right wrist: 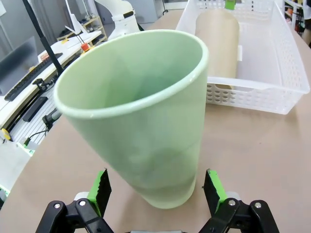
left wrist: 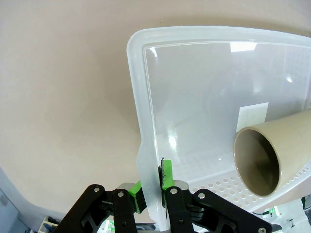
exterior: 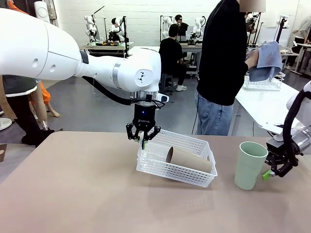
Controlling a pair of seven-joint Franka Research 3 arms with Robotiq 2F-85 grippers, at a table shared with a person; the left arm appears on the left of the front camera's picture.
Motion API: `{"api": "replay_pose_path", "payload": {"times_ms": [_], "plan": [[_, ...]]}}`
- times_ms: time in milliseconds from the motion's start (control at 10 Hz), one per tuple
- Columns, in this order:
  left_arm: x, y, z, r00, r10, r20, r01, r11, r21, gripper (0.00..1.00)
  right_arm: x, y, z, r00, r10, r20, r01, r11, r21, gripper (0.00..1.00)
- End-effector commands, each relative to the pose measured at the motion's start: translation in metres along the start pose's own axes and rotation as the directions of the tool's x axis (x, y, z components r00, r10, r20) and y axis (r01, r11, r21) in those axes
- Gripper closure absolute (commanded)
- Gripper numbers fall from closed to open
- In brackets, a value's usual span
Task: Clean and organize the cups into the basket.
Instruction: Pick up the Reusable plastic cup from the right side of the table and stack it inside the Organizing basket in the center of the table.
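The white mesh basket (exterior: 193, 143) sits mid-table, and my left gripper (exterior: 143, 139) is shut on its left rim (left wrist: 146, 160). One tan cup (exterior: 190, 159) lies on its side inside the basket, open mouth (left wrist: 256, 162) towards the left gripper (left wrist: 153, 185). The mint green cup (exterior: 250, 165) stands upright on the table to the right. My right gripper (exterior: 270, 172) is open, its green pads (right wrist: 100, 187) still short of the mint cup. The second tan cup is out of view.
A person stands at the far side holding a blue cloth (exterior: 267, 60) in both hands. Behind, to the right, a white side table (exterior: 262, 104) carries a thin-wire basket (exterior: 263, 83). The table front and left are bare tan surface (exterior: 68, 184).
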State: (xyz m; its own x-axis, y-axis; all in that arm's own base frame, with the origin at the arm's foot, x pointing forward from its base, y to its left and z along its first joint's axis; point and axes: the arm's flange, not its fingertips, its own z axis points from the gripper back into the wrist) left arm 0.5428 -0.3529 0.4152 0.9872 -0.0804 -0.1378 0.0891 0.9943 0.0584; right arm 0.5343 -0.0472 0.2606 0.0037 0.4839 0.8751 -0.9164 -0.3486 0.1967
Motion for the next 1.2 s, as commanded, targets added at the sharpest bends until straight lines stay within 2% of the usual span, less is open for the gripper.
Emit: {"api": "replay_pose_path", "payload": {"times_ms": [0,500,800,900,1000,1100], "plan": [[-0.001,0.001,0.001,1.000,0.000,0.001,0.000,1.000,0.000,1.00,0.005,-0.013,-0.010,1.000,-0.004,-0.012,0.004,1.000,-0.008,0.00],[-0.001,0.001,0.001,1.000,0.000,0.001,0.000,1.000,0.000,1.00,0.011,-0.025,-0.026,1.000,-0.024,-0.004,0.024,0.999,0.025,0.00],[-0.001,0.001,0.001,1.000,0.000,0.001,0.000,1.000,0.000,1.00,0.016,-0.020,-0.037,1.000,0.010,0.009,-0.011,0.995,0.100,0.00],[-0.001,0.001,0.001,1.000,0.000,0.001,0.000,1.000,0.000,1.00,0.016,-0.019,-0.037,0.999,0.039,-0.005,-0.038,0.994,0.100,0.47],[-0.001,0.001,0.001,1.000,0.000,0.001,0.000,1.000,0.000,1.00,0.015,-0.019,-0.036,0.999,0.041,0.000,-0.041,0.995,0.094,0.59],[-0.001,0.001,0.001,1.000,0.000,0.001,0.000,1.000,0.000,1.00,0.014,-0.019,-0.034,0.999,0.038,0.012,-0.039,0.996,0.080,1.00]]}}
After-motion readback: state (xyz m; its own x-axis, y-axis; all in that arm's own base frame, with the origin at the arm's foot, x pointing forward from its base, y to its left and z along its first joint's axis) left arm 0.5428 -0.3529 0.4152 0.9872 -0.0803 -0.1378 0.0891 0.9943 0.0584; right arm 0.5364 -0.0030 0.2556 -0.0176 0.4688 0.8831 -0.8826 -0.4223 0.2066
